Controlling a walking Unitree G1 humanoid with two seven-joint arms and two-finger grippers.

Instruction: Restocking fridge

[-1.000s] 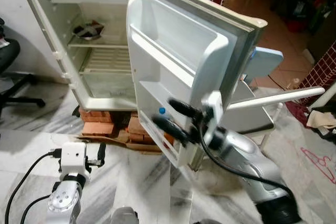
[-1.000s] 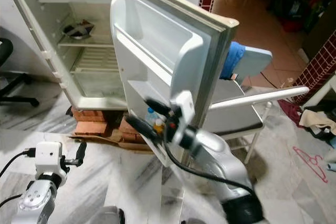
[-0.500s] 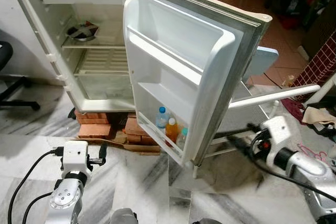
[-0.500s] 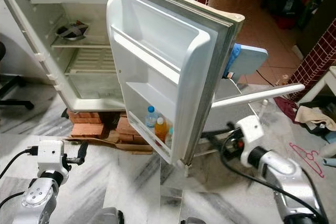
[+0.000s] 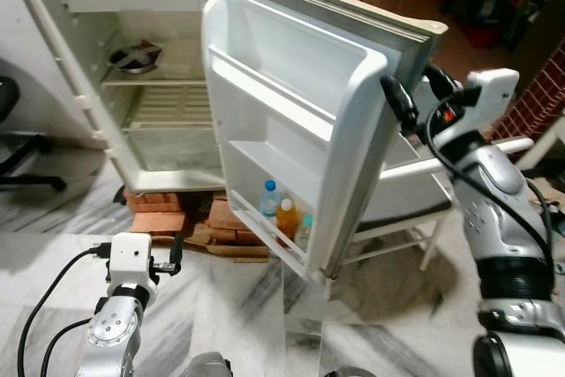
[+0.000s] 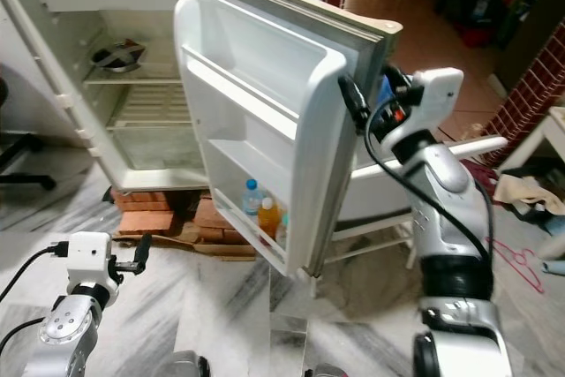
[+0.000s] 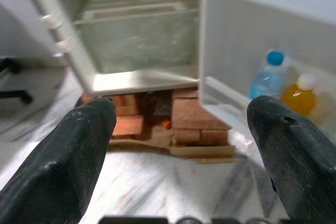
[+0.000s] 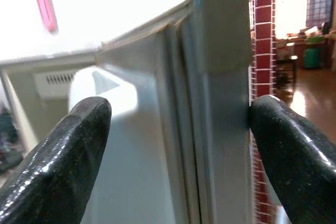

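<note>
Two fingers of right gripper (image 8: pixel 173 129) spread wide, straddling fridge door (image 8: pixel 210 108) edge | left gripper (image 7: pixel 178 129) open, empty

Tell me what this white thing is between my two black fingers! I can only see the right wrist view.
Observer: That's the outer edge of the open fridge door. Your right gripper straddles it near the top, fingers open.
Operator: Is anything in the door?
Observer: Yes, its bottom shelf holds a blue-capped water bottle and an orange drink bottle.
Operator: Where's my other arm?
Observer: The left gripper hangs low, open, pointing toward the fridge.
</note>
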